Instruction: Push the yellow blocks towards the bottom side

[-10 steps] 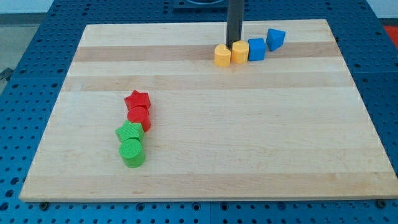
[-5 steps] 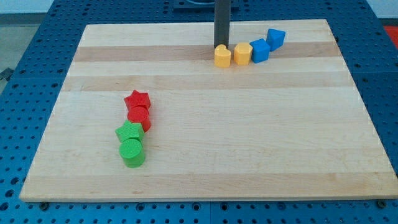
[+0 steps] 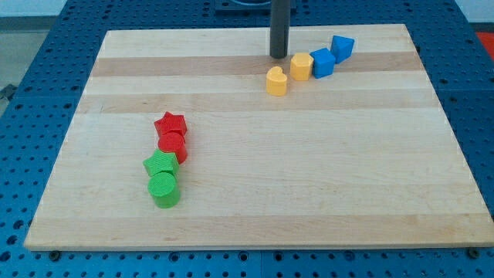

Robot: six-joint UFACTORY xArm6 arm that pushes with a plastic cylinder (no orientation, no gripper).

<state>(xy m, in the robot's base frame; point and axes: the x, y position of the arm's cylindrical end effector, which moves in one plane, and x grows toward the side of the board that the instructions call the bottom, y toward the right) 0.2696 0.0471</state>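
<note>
Two yellow blocks lie near the view's top, right of centre. One yellow block point(image 3: 276, 81) sits slightly lower and to the left. The other yellow block point(image 3: 301, 66) touches a blue block point(image 3: 322, 62). My tip point(image 3: 279, 56) stands on the board just above the lower-left yellow block and left of the other one, with a small gap to both.
A second blue block point(image 3: 343, 47) lies above and right of the first. At the view's left, a red star point(image 3: 170, 123), a red block point(image 3: 173, 144), a green star point(image 3: 160, 164) and a green cylinder point(image 3: 164, 189) form a column. The wooden board point(image 3: 255, 193) rests on a blue perforated table.
The left yellow block has slid down the view, away from the other yellow block. My tip moved from the right yellow block leftward, then slightly right again.
</note>
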